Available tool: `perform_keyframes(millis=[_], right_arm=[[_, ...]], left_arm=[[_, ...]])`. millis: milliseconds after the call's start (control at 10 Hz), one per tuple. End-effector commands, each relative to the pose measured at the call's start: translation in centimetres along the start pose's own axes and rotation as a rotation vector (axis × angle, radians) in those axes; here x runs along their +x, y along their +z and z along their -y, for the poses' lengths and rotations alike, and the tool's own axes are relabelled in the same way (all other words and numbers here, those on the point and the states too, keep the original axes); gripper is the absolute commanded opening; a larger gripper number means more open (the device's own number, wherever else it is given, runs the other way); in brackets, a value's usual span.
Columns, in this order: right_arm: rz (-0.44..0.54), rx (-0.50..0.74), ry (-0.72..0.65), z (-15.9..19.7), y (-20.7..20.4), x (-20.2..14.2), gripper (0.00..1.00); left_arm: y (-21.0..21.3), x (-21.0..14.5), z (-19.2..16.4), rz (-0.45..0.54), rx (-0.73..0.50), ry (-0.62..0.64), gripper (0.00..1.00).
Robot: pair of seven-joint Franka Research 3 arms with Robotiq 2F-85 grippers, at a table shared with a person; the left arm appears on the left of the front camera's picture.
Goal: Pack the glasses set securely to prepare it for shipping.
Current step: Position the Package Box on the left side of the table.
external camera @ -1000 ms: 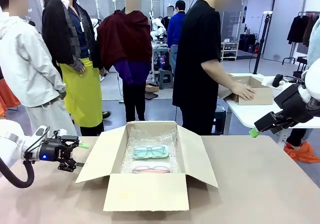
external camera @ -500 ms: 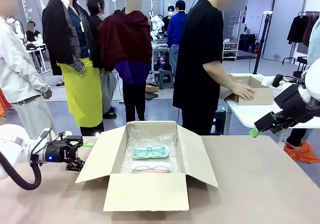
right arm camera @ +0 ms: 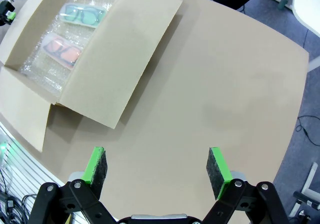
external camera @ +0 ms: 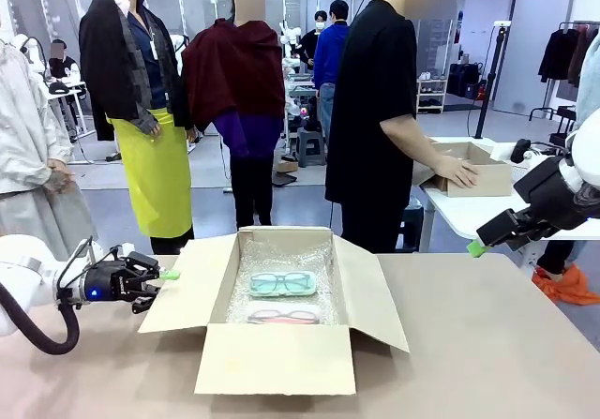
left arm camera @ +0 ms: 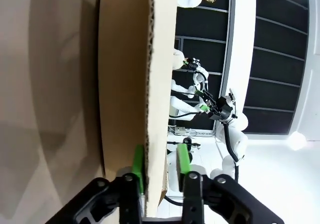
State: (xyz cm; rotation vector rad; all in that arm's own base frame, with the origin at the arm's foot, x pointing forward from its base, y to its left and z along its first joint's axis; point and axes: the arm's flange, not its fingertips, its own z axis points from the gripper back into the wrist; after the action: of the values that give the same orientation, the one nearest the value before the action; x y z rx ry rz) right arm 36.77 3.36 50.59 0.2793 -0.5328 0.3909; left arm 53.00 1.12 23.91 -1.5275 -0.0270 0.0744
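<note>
My left claw [external camera: 166, 275] sits at 9 o'clock of the open cardboard box [external camera: 277, 359] and is clamped shut on the box's left flap [external camera: 183, 295]. From the front one green finger shows at the flap's edge and the other is hidden behind the cardboard. On the left wrist camera the flap runs edge-on up the middle, with a green pad [left arm camera: 138, 168] pressed to either side of it. That flap blocks any look into the box from there. The glasses set lies inside the box on bubble wrap [external camera: 281, 253]. The mint-green pack [external camera: 283, 283] is toward 12 o'clock and the pink pack [external camera: 284, 317] toward 6 o'clock, the two near each other. The near wall of the box cuts off the pink pack's lower edge, and the clear wrapping is hard to tell from the bubble wrap beneath. My right claw [external camera: 478, 247] hangs at 2 o'clock of the box, out by the desk [external camera: 487, 344] edge. From the front I make out little more than one green tip against the dark wrist. Its own camera settles the matter: the fingers stand wide apart with nothing between them, over bare desk, the box up at 10 o'clock.
</note>
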Motion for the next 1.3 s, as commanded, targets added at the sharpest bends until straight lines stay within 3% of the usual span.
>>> perform_keyframes(millis=[0,600,1200], right_arm=[[-0.005,-0.002,0.003,-0.3,-0.1,0.0,1.00],[-0.005,-0.002,0.003,-0.3,-0.1,0.0,1.00],[-0.005,-0.002,0.003,-0.3,-0.1,0.0,1.00]], left_arm=[[0.4,0.4,0.1,0.003,-0.044,-0.013,0.00],[2.4,0.6,1.6,-0.051,-0.010,-0.117,0.00],[15.1,0.6,6.0,-0.068,0.059,-0.134,0.00]])
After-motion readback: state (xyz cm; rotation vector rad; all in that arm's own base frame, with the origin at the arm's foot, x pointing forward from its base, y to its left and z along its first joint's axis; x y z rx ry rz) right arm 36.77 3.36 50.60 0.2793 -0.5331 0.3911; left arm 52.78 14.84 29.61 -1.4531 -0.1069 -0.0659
